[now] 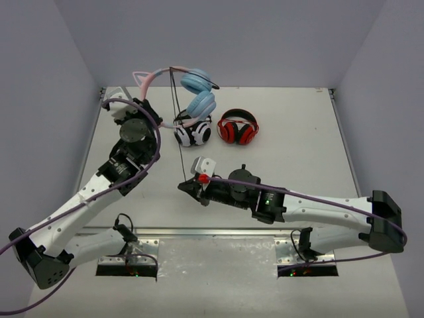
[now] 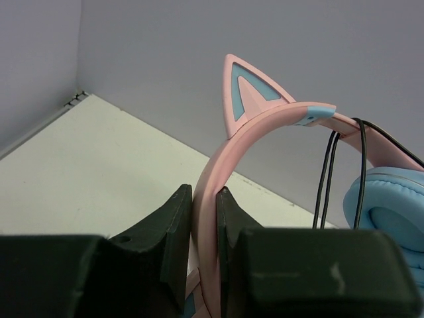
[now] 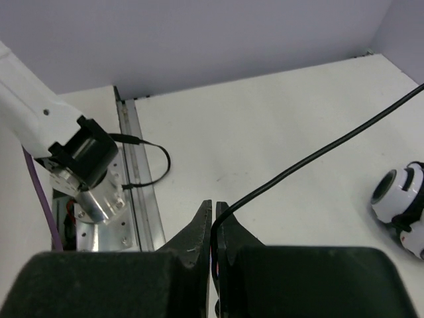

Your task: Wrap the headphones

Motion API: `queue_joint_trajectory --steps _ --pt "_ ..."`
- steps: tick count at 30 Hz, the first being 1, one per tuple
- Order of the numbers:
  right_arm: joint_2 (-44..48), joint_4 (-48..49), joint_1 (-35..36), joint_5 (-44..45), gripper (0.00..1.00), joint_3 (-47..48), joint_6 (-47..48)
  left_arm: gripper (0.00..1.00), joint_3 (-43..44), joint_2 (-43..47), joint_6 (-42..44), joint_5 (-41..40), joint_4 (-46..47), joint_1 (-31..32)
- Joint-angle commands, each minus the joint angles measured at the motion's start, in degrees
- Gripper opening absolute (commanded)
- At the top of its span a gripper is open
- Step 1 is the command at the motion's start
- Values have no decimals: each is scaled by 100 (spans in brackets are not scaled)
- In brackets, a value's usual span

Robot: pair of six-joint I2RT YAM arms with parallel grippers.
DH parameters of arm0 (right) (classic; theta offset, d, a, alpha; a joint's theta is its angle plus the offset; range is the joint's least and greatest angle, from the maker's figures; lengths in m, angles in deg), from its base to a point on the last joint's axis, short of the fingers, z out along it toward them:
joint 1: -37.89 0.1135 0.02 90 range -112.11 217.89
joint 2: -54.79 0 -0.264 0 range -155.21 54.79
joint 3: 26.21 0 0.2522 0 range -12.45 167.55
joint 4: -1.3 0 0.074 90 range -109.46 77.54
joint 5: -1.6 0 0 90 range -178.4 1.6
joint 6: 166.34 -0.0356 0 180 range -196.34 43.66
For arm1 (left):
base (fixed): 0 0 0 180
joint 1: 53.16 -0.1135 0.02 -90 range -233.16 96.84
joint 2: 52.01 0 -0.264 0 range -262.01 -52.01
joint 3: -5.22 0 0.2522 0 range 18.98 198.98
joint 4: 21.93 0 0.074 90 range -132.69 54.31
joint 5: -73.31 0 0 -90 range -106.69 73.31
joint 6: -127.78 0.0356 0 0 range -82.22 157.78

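Note:
The headphones have a pink headband [image 1: 154,74] with cat ears and light blue earcups [image 1: 201,104]. They are held up above the back of the table. My left gripper [image 1: 137,105] is shut on the headband [image 2: 218,165], just below a cat ear [image 2: 248,93]; an earcup [image 2: 391,205] shows at the right. The thin black cable [image 1: 177,132] hangs over the band and runs taut down to my right gripper [image 1: 184,187]. My right gripper [image 3: 213,212] is shut on the cable [image 3: 318,152] near its end, high over the table.
White-and-black headphones [image 1: 193,131] and red-and-black headphones [image 1: 238,127] lie at the back middle, just under the blue earcups. The white-and-black pair also shows in the right wrist view [image 3: 401,205]. Grey walls enclose the table. A metal rail [image 1: 212,238] runs along the front edge.

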Motion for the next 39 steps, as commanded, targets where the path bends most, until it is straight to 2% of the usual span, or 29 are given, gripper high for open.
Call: queue_joint_trajectory --steps 1,8,14,17,20,23,27,32,39 --pt "279 -1130 142 163 1 311 489 0 200 -77 -916 400 69 -299" --pt "429 -2484 143 330 1 970 1043 0 -125 -183 -1434 821 -310 -677" --pt "289 -3705 143 365 1 1847 1517 0 -362 -359 -1610 1129 -424 -713" --pt "34 -4120 142 505 1 2253 2009 0 -599 -359 -1470 1630 -266 -713" --pt "-19 -4349 134 567 1 2359 2982 0 -1037 -193 -1259 2278 -3 -704" --pt "-89 -4621 134 252 1 2543 3590 0 -1564 80 -926 2850 287 -634" --pt "-465 -5558 29 -56 1 3132 4066 0 -2162 467 -505 3282 550 -406" --pt "-1099 -6940 -638 -1248 1 4248 4085 0 -2735 845 181 3362 1060 560" --pt "-1021 -6907 -1727 -1796 1 3995 4041 1 -3754 1836 235 4274 1342 764"
